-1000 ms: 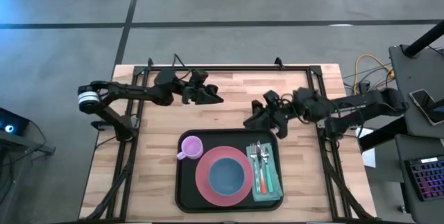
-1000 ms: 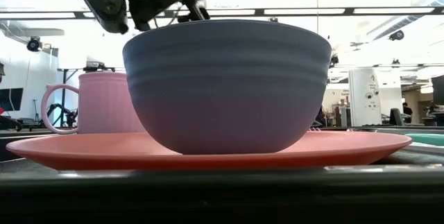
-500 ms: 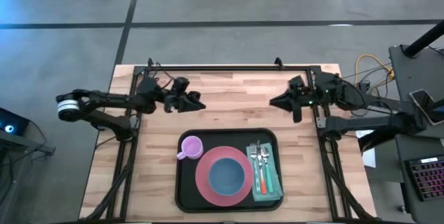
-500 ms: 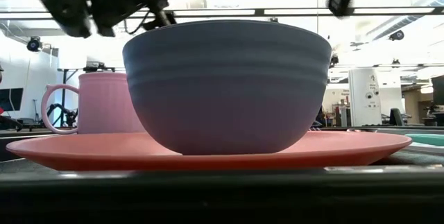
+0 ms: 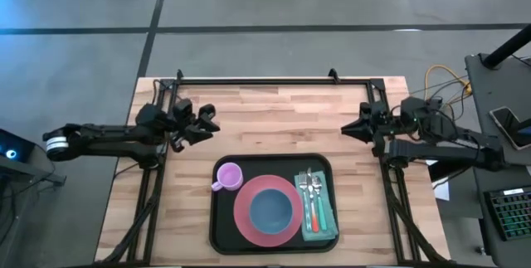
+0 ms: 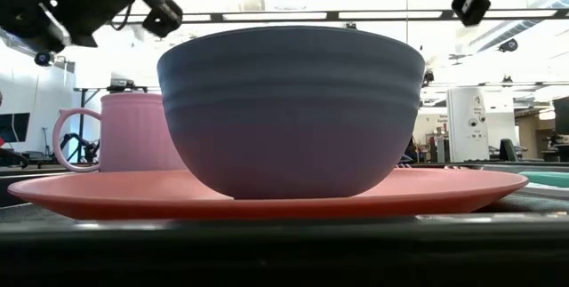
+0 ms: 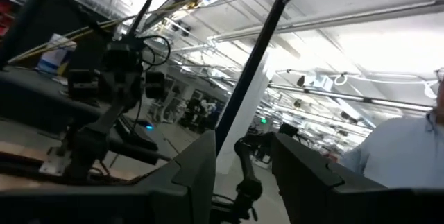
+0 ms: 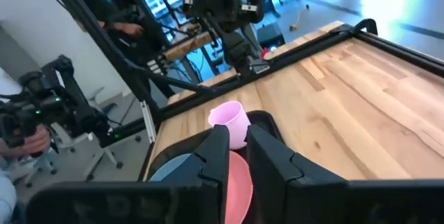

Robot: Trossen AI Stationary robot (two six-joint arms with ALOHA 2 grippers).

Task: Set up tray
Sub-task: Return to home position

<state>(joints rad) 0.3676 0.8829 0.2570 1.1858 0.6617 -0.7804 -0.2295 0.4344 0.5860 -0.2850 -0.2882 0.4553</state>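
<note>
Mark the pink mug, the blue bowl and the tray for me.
pink mug (image 5: 229, 174), high view, on its open top.
blue bowl (image 5: 272, 210), high view, middle of its inside.
tray (image 5: 270, 163), high view, bare floor near its far rim.

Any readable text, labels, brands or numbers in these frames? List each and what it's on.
No text is legible anywhere.
Large black rectangular tray, pink plate, blue-grey bowl, pink mug, blue-green napkin: no print visible.
Small green lit sign in the room, left wrist view: too blurred to read.
White cabinet behind, low view: dark marks too small to read.
Left pincer, right pincer: no markings visible.
</note>
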